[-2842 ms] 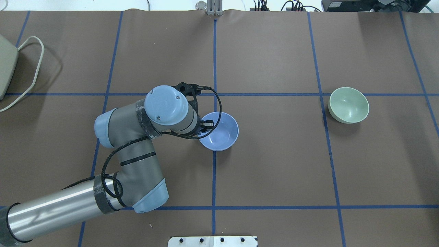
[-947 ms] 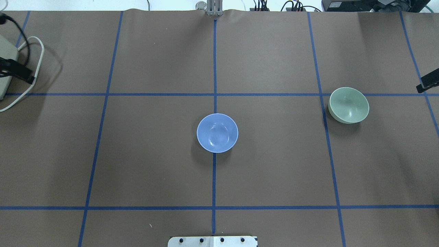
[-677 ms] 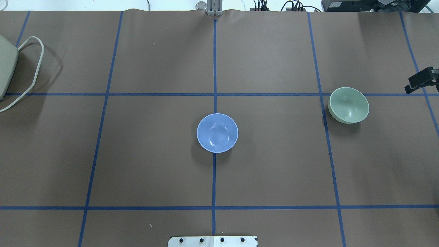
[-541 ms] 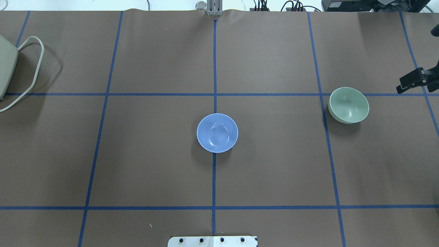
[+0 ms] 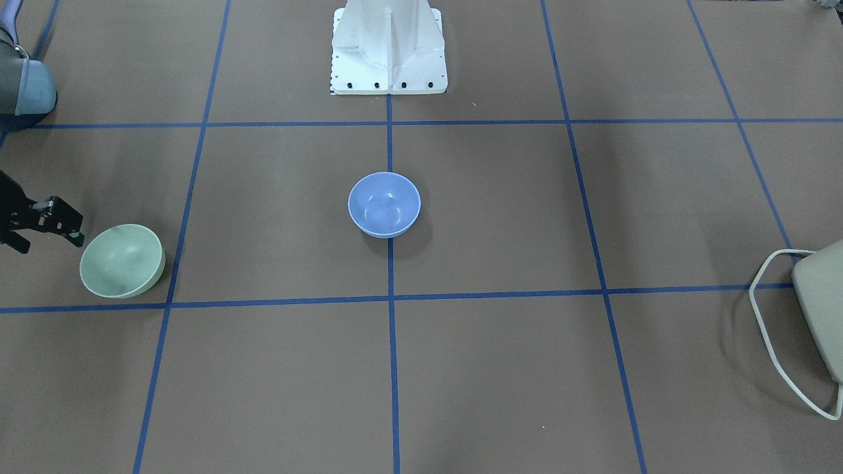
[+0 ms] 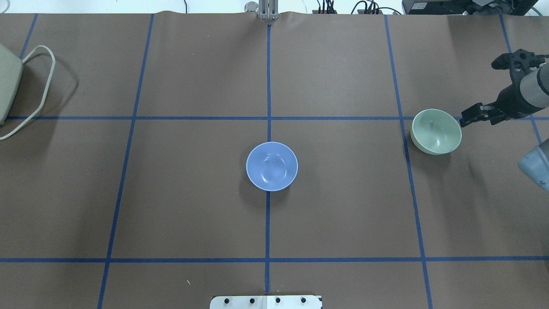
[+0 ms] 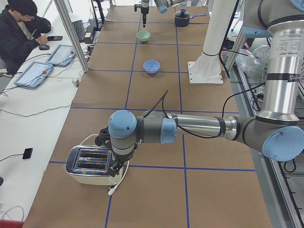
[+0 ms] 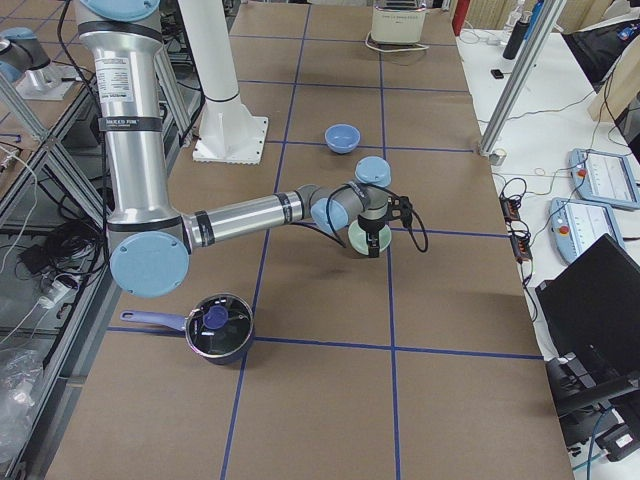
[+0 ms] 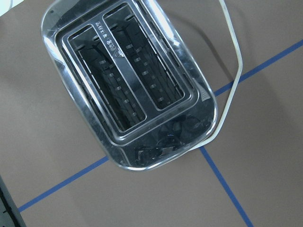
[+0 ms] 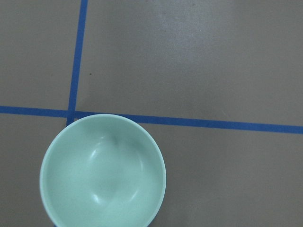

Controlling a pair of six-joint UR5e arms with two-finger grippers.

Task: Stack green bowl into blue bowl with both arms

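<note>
At the far left of the overhead view a cream-sided, chrome-topped two-slot toaster [image 9: 128, 90] stands on the brown paper-covered table [image 6: 343, 193], which is marked into squares by blue tape lines. Its white cord [image 9: 241, 61] loops out beside it. The grey left arm [image 7: 190, 128] reaches over this end. The black left gripper [image 7: 115, 167] hangs right above the toaster's end and points down. It shows only in the side view, so I cannot tell whether its fingers are apart or together.

At the middle, the small round periwinkle-blue bowl [image 6: 272, 166] sits upright and empty on the centre tape line, in front of the white fixed pedestal [image 5: 388, 46]. Nothing touches it.

Well to its right, the small round pale mint-green bowl [image 6: 436, 131] rests upright on the table, just right of a tape line and just below the cross line. The grey right arm [image 8: 250, 212] comes in from the right edge. The black right gripper [image 5: 49, 238] is at the green bowl's outer side, away from the blue bowl. Its two fingers stand apart and hold nothing. Whether a fingertip touches the rim I cannot tell.
</note>
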